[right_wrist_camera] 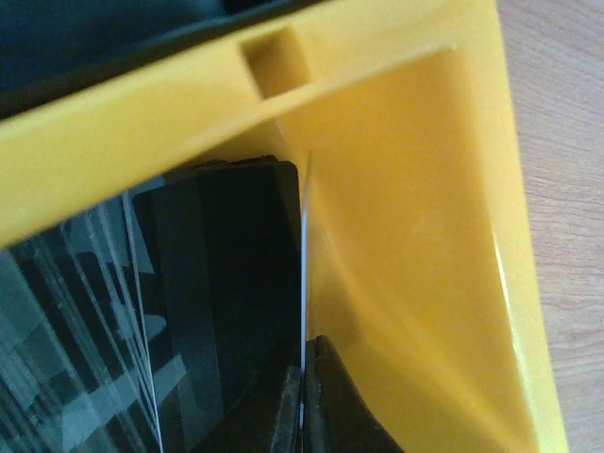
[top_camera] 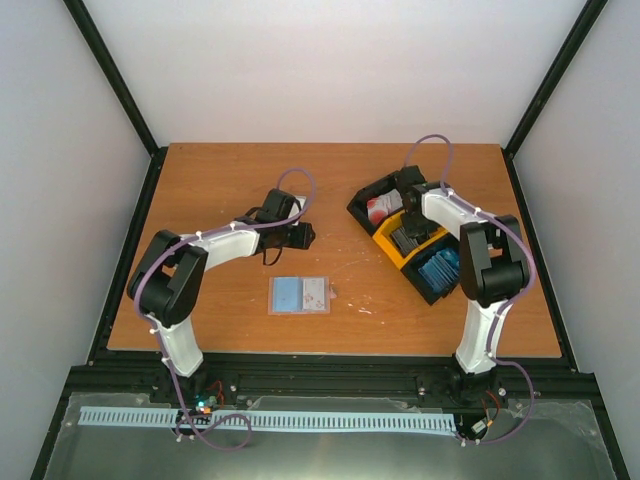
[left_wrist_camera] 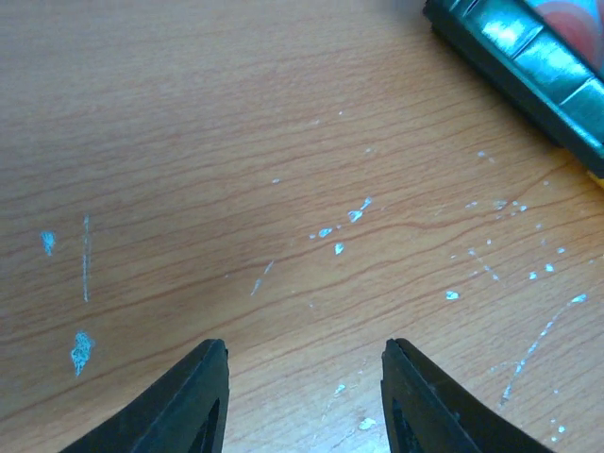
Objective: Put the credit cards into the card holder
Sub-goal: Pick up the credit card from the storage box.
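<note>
The card holder [top_camera: 300, 295] lies open and flat on the table, pale blue inside, between the two arms. Credit cards stand in three bins: white-and-red [top_camera: 380, 208], dark grey [top_camera: 408, 240] and blue [top_camera: 440, 268]. My right gripper [right_wrist_camera: 302, 354] reaches into the yellow bin [right_wrist_camera: 415, 236] and is shut on the edge of one thin card [right_wrist_camera: 304, 274], which stands apart from the dark grey stack [right_wrist_camera: 217, 283]. My left gripper [left_wrist_camera: 304, 351] hovers open over bare wood with nothing between its fingers, behind the card holder [top_camera: 303, 236].
The three bins, black [top_camera: 372, 196], yellow [top_camera: 390, 248] and black [top_camera: 428, 290], stand in a diagonal row at the right. A corner of a black bin [left_wrist_camera: 528, 57] shows at the top right of the left wrist view. The wood is scuffed with pale flecks.
</note>
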